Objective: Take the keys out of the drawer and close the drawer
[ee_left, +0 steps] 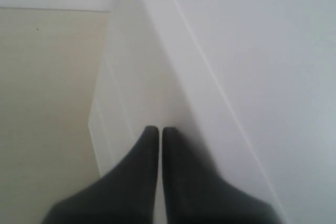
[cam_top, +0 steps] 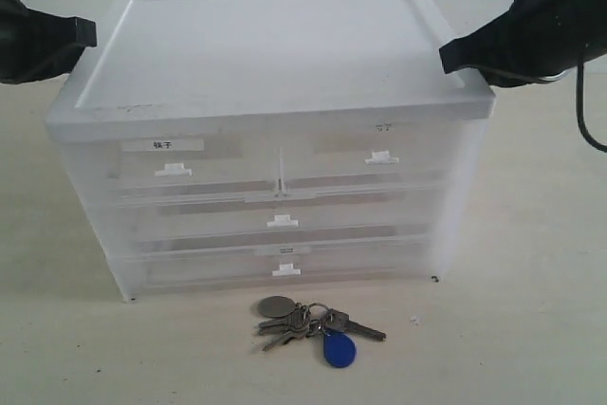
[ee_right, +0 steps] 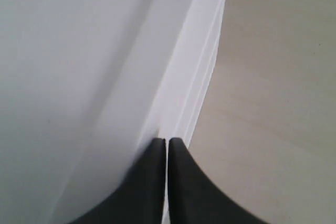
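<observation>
The keys (cam_top: pixel 315 322), a silver bunch with a blue fob and a round grey disc, lie on the table in front of the cabinet. The drawer (cam_top: pixel 375 168), the right one of the narrow top pair with a small white tab handle, sits flush with the cabinet front. My left gripper (cam_top: pixel 87 35) is shut and empty beside the cabinet's upper left edge; its dark tips (ee_left: pixel 159 129) are over the lid's rim. My right gripper (cam_top: pixel 448 56) is shut and empty at the cabinet's upper right edge, tips (ee_right: pixel 166 141) over that rim.
The frosted cabinet (cam_top: pixel 266 54) holds a left narrow drawer (cam_top: pixel 180 170) with a bold-character label and two full-width drawers (cam_top: pixel 283 230) below. A black cable (cam_top: pixel 586 125) hangs at the far right. Beige tabletop surrounds the cabinet.
</observation>
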Action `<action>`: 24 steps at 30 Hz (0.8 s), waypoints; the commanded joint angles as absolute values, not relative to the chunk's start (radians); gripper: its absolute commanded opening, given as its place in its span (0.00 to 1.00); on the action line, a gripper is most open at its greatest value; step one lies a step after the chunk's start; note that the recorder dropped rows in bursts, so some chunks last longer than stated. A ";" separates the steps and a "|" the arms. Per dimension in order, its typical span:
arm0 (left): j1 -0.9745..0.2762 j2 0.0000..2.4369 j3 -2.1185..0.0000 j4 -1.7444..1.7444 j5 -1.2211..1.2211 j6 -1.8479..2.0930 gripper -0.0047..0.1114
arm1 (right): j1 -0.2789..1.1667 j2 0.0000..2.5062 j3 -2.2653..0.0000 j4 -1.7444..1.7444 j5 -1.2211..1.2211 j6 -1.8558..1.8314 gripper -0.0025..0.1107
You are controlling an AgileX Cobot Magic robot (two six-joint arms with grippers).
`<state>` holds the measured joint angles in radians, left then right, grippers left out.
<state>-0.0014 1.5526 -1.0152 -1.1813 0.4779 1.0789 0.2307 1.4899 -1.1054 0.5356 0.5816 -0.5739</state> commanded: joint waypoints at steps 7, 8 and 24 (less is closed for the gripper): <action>-0.035 1.598 -1.055 -1.241 0.664 1.085 0.08 | 0.312 1.486 -1.108 0.572 0.654 -0.578 0.02; -0.035 1.598 -1.055 -1.241 0.664 1.085 0.08 | 0.312 1.486 -1.108 0.569 0.651 -0.574 0.02; 0.071 1.284 -1.019 -1.221 0.655 1.063 0.08 | 0.312 1.133 -1.108 0.112 0.594 -0.248 0.02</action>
